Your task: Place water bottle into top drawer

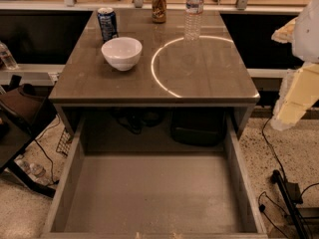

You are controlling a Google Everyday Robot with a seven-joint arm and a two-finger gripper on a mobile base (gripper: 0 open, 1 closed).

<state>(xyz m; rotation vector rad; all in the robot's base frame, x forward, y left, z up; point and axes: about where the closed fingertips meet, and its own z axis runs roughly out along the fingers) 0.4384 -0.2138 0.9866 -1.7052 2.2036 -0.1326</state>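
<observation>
While the water bottle (194, 14) is standing upright at the far right of the desk (209, 78), capped and untouched, the task is sitting at its opening step: the reach and grasp are not yet done.

Findings:
- The top drawer (154, 193) is lying pulled out in front of the desk, its flat bottom showing bare, so the receiving end appears ready.
- The end effector (291, 106) is hanging at the right edge of the view, off the desk's near right corner and well apart from the bottle. It is open, and nothing is showing in its hold.
- The brown soda can (159, 5) is standing just left of the bottle along the far edge. The blue soda can (107, 24) is standing at the far left, and the white bowl (122, 53) is sitting in front of it.
- A bright ring of light (152, 66) is lying across the desk surface in front of the bottle.

Assessment: the next move is calling for the arm to travel inward and toward the far edge, approaching the bottle from its right or front side, where no object is crowding it. The brown can is the nearest hazard on the left. The bottle is tall and narrow, so a nudge before closure is likely to be tipping it; a grip on the ribbed body looks preferable to one near the cap.
</observation>
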